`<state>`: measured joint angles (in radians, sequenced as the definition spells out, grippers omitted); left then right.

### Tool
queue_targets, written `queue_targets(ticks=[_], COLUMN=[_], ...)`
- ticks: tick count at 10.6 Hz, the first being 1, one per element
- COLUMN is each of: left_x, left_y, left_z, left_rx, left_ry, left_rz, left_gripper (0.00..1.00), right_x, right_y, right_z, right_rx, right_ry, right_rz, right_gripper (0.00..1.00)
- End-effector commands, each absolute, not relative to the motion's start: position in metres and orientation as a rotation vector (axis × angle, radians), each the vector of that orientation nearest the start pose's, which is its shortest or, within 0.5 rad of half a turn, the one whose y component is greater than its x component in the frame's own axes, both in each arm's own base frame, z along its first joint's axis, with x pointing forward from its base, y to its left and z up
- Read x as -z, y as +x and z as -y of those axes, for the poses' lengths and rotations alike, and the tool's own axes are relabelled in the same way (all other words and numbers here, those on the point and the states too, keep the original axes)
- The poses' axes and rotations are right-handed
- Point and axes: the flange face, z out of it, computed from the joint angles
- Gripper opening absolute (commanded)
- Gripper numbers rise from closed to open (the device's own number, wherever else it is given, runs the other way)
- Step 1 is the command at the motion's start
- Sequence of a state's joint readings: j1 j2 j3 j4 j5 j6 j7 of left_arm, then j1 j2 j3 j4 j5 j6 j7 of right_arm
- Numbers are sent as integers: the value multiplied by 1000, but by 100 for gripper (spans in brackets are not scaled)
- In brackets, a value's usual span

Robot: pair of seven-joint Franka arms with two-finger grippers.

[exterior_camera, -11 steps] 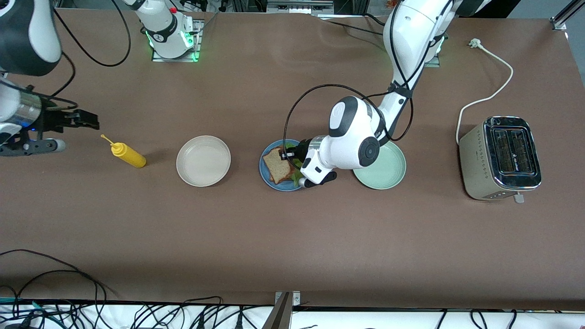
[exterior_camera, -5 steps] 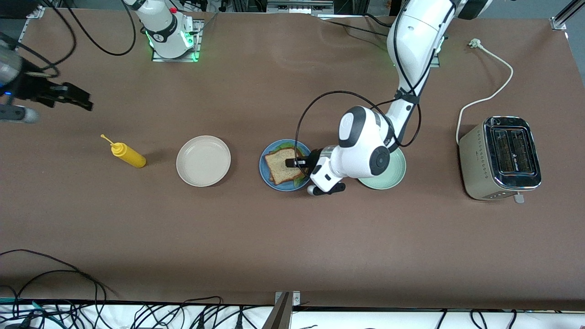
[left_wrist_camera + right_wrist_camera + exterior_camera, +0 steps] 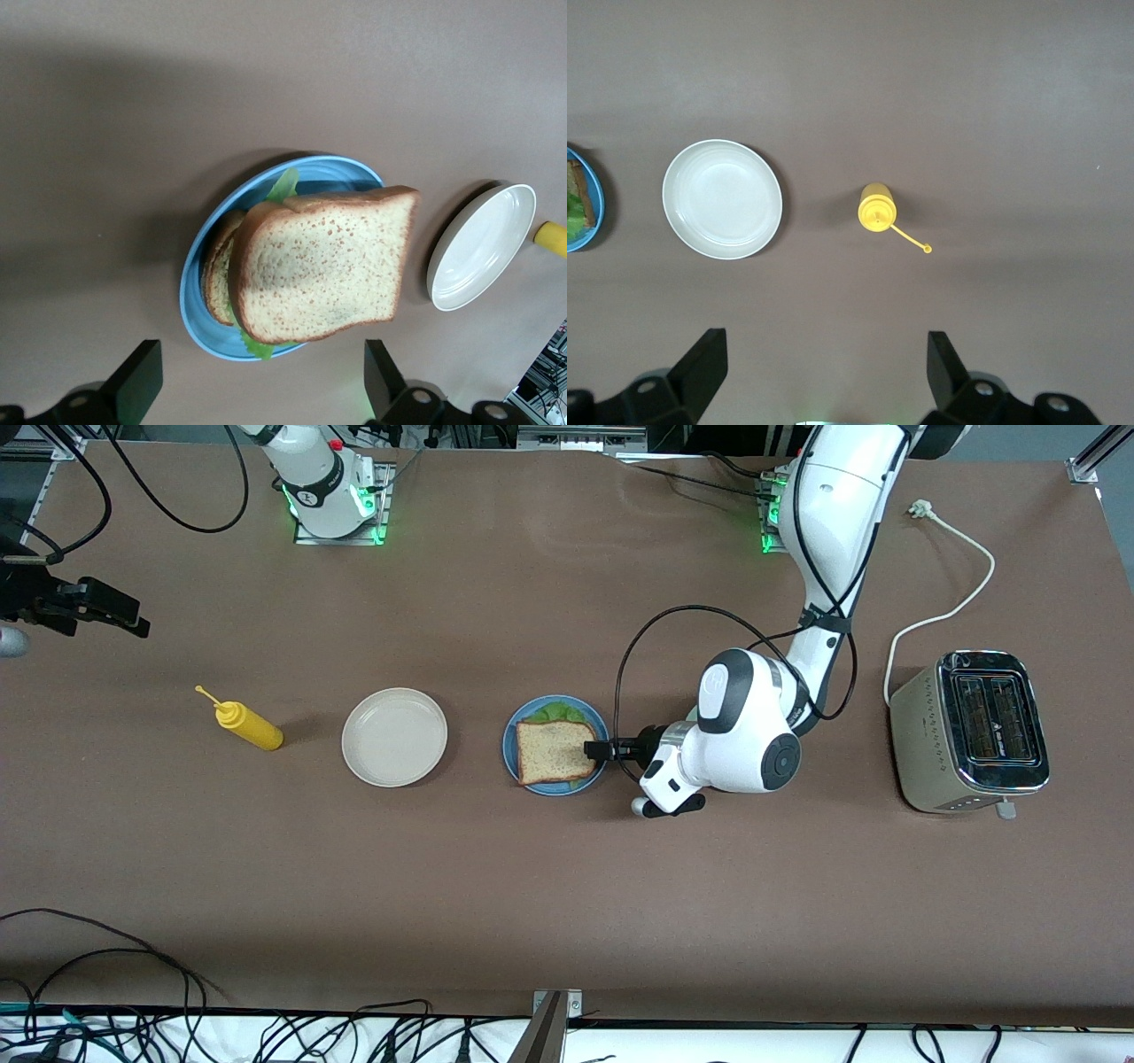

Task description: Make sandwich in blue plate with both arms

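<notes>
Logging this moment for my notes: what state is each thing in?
sandwich: assembled, top slice on, lying in the blue plate
beige plate: empty
yellow squeeze bottle: standing upright
toaster: unplugged, slots empty
left pincer: open, beside the sandwich
right pincer: open, holding nothing

Three plates [image 3: 394,737] (one bottle [image 3: 249,726])

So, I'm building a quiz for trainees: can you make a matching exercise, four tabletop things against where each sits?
1. brown bread sandwich
2. yellow squeeze bottle
3. silver toaster
4. round beige plate

a. at the left arm's end of the table
b. between bottle and blue plate
c. on the blue plate
d. nearest the right arm's end

Pairs: 1-c, 2-d, 3-a, 4-b
</notes>
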<state>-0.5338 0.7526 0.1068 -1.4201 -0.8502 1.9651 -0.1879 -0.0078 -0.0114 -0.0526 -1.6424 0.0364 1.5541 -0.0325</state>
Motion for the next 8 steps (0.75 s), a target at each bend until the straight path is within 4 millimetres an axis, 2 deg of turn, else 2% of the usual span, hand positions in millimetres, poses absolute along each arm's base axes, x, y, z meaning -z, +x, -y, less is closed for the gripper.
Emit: queue_targets(ticks=[1, 3, 5, 6, 7, 8], left_x=[-270, -285, -317, -329, -344, -358], left_y=[626, 635, 645, 653, 656, 658], left_z=[341, 301, 252, 223, 207, 197], left_rx=[485, 551, 527, 463, 407, 361], left_ry=[2490, 2498, 2621, 2791, 2924, 2970], left_rz=[-181, -199, -188, -142, -48, 86], left_gripper=[100, 100, 100, 100, 100, 100], right_x=[-603, -603, -608, -607, -607, -619], right_y=[549, 550, 546, 547, 548, 550], right_z=[33, 31, 31, 34, 43, 44], right_rx=[-105, -101, -99, -100, -92, -55], right_ry=[-3094, -3099, -3098, -3091, -3088, -3098], right_rz=[-10, -8, -31, -33, -45, -42], right_gripper=[100, 100, 100, 100, 100, 100])
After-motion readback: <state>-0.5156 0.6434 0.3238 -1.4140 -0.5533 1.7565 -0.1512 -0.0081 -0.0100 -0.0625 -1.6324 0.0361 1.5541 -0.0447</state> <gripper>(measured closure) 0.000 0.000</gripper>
